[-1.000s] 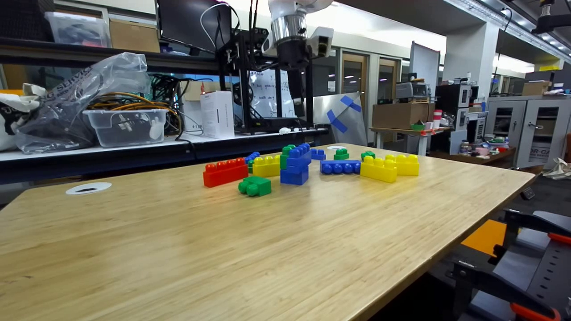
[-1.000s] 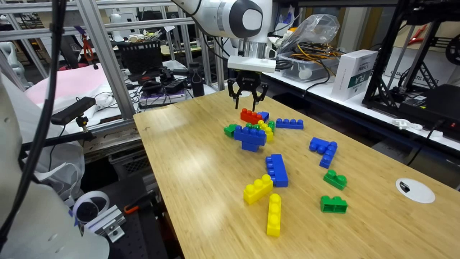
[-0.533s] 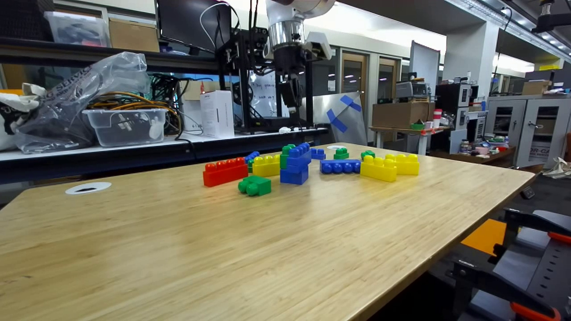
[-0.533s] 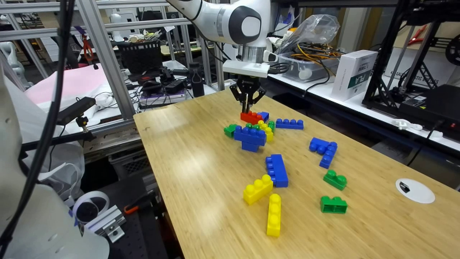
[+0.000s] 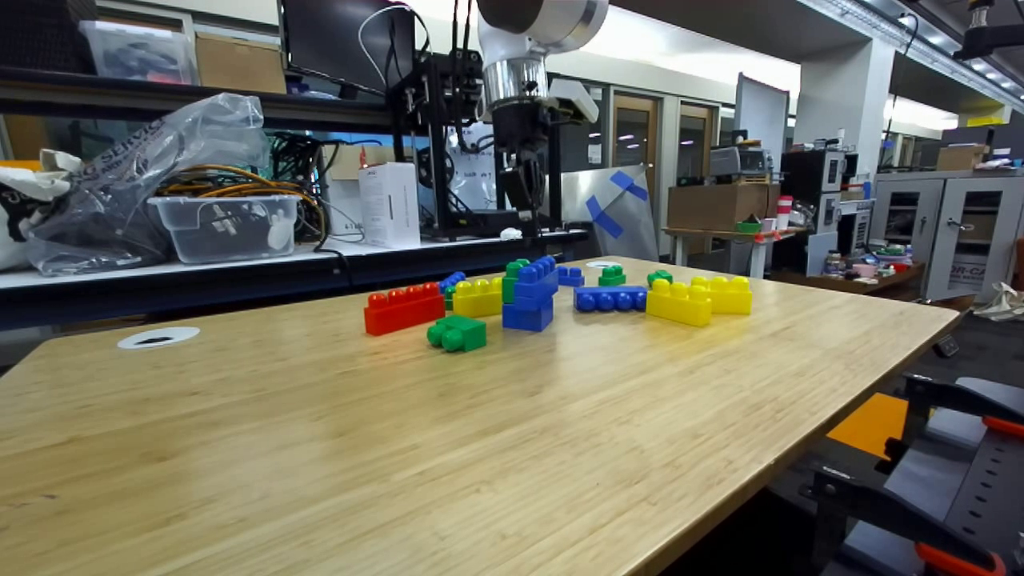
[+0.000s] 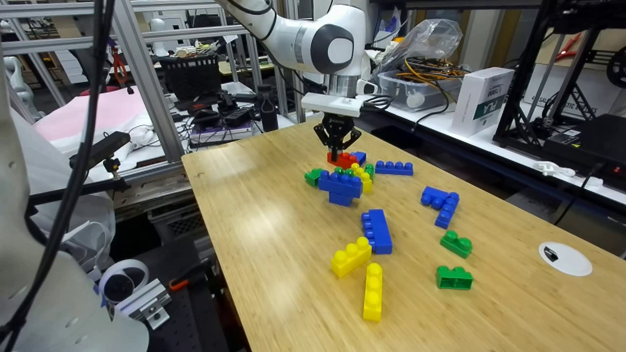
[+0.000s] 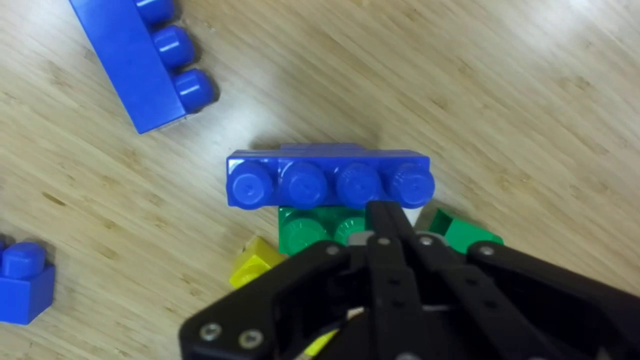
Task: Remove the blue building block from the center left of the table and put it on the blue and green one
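1. Above the stack (image 6: 340, 199) of green and short blue bricks, your gripper (image 6: 334, 155) hangs; a gap is seen under its tips in the first exterior view.
2. Your gripper is narrow: the fingers (image 7: 387, 260) stand side by side and their tips meet.
3. Your blue block (image 7: 330, 181), long, with four studs up, rests on the stack, just beside the green part. Whether it is fully pressed down, you cannot tell from these views.
4. Around the stack you have near neighbours: a loose green brick (image 5: 460, 334) and a yellow brick (image 5: 478, 298). A red brick (image 5: 406, 310) is a little farther on the same side.
5. For the wrist view, your gripper itself stands in the way: it covers some of the green part, of the yellow brick and of the loose green brick.
6. On the other side of the stack, a second long blue brick (image 6: 379, 232) lies on the table (image 6: 274, 234) with its studs sideways. Just beside it you see a second yellow brick (image 6: 351, 257), and near these a third yellow brick (image 6: 372, 293).
7. Farther off, you find a third long blue brick (image 6: 394, 169) with studs up, two blue bricks (image 6: 447, 211) set like a corner, and two green bricks (image 6: 454, 278).
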`<state>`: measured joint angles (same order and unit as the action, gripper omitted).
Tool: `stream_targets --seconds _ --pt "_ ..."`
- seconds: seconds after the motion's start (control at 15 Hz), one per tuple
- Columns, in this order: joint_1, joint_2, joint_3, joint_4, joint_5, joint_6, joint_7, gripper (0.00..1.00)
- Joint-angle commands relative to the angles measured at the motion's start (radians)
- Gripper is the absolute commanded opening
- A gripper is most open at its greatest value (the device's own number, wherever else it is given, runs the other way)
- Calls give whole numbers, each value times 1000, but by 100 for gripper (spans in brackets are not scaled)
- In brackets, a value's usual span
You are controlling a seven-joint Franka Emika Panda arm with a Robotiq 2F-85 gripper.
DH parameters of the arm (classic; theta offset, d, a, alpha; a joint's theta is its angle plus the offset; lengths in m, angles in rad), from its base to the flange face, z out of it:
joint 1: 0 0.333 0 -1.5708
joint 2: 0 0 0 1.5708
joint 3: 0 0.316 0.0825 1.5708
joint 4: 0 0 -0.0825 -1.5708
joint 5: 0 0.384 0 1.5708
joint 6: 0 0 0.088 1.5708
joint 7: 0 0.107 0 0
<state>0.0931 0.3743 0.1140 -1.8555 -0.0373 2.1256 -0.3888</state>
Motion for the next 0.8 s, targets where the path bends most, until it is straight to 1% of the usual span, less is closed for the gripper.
stream_targets --seconds 0.0,0.4,0.73 --pt "-1 -8 0 -32 -33 39 34 0" --pt "0 -4 -1 -57 -68 61 58 0" --pt "-2 2 0 -67 -74 74 58 0"
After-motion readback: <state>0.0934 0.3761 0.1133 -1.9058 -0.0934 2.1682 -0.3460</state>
